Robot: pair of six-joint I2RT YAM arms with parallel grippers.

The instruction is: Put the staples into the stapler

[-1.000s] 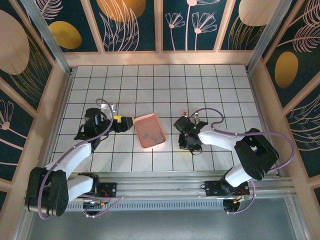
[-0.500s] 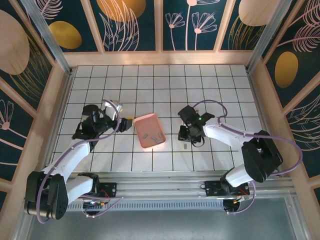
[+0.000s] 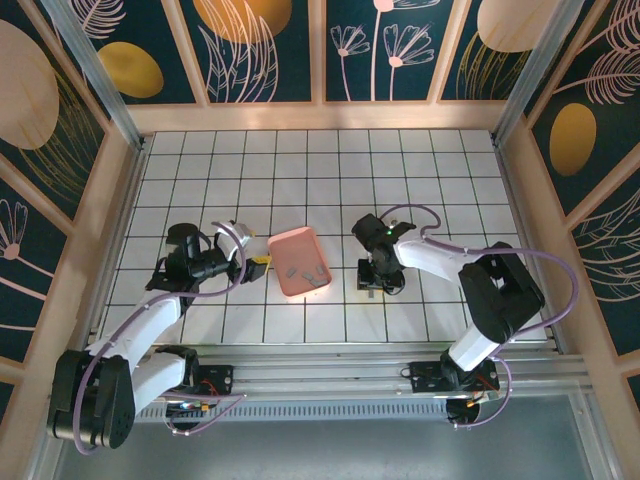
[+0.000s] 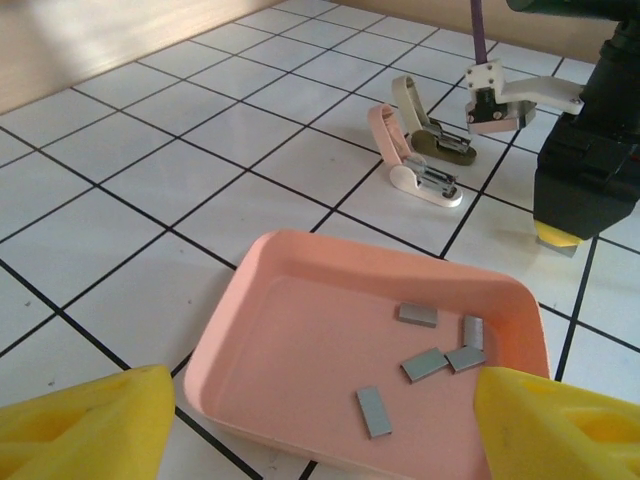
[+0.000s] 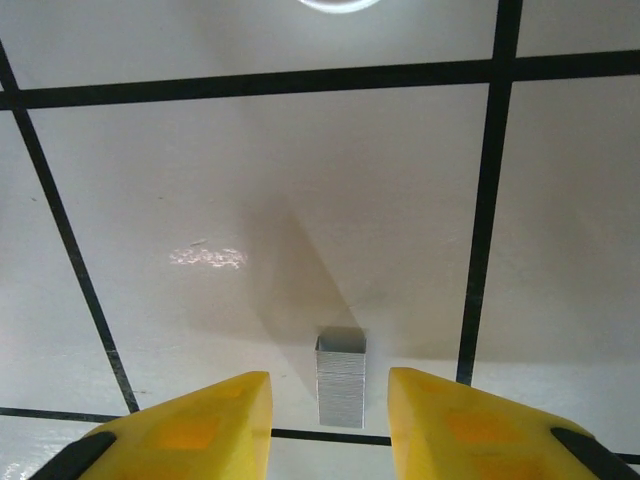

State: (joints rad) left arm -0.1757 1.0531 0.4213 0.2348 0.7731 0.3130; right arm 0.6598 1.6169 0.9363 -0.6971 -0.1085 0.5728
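Staples (image 4: pixel 425 363) loose inside pink tray (image 4: pixel 300 248), open stapler (image 4: pixel 425 160) on tiles (image 4: pixel 190 175) past tray: left wrist view. Left gripper (image 4: pixel 320 425) wide open, empty, at tray's near edge. Right wrist view: staple strip (image 5: pixel 341 390) right of tray, between fingers of open right gripper (image 5: pixel 330 405), untouched.

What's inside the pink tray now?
Five loose staples lie flat on the tray floor. In the left wrist view a finger of the left gripper covers its near right corner, so that spot can't be checked.

Left fingers (image 4: pixel 90 420) spread wide; right fingers (image 5: pixel 190 425) point straight down, seemingly only narrowly parted.
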